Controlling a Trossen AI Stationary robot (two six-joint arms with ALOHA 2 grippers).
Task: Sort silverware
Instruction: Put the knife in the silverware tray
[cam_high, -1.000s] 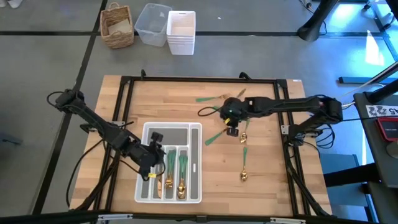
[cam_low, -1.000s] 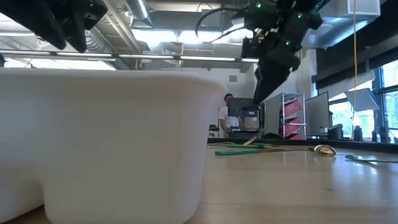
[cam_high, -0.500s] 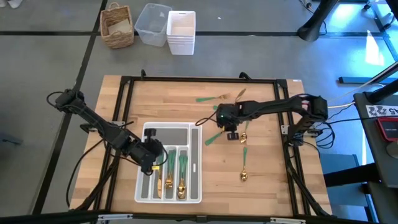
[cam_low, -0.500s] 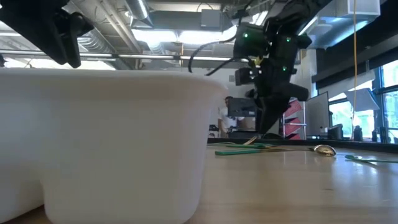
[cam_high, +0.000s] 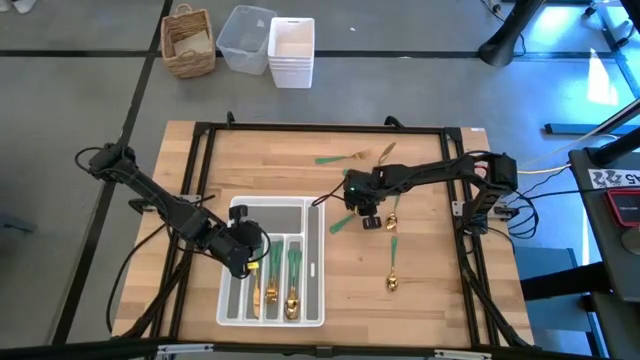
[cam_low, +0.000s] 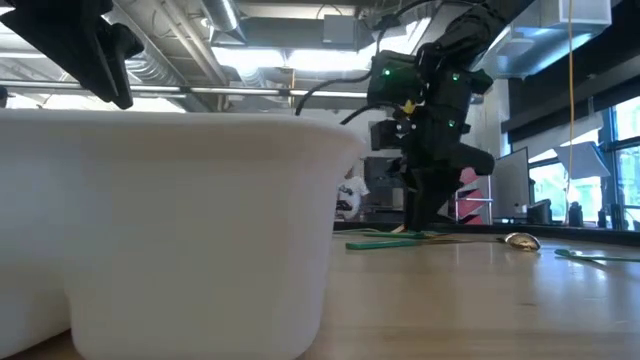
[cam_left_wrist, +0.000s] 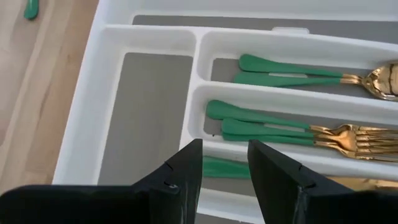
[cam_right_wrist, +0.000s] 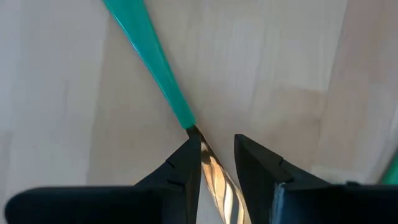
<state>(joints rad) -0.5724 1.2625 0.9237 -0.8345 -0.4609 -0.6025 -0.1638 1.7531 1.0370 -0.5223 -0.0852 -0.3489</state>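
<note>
Left end effector (cam_high: 243, 262) hovering over left part of white organizer tray (cam_high: 314, 268), fingers (cam_left_wrist: 180, 180) narrowly apart, nothing between them. In left wrist view, tips above divider beside empty grey-lined compartment; green handle (cam_left_wrist: 224, 168) visible in gap beneath, not gripped.

Right end effector (cam_high: 366, 212) low over bench (cam_high: 430, 290) just right of tray, near centre. In right wrist view, fingers (cam_right_wrist: 186, 168) narrowly apart, straddling gold blade of a knife (cam_right_wrist: 152, 59) lying flat on wood, green handle running away from tips. Contact with blade: cannot tell.

Silverware in tray: green-handled forks (cam_left_wrist: 280, 127) in one long slot, spoons (cam_left_wrist: 298, 71) in next slot, gold heads toward near end of tray in high view (cam_high: 280, 290).

Loose silverware on bench: one piece (cam_high: 344, 157) with green handle near far edge, one gold piece (cam_high: 386, 151) beside it, spoon (cam_high: 393, 265) with gold bowl nearer front right, green handle (cam_high: 342, 221) angled just right of tray by right end effector.

Off bench on floor: wicker basket (cam_high: 189, 41), clear bin (cam_high: 246, 38), white stacked bin (cam_high: 291, 52).
</note>
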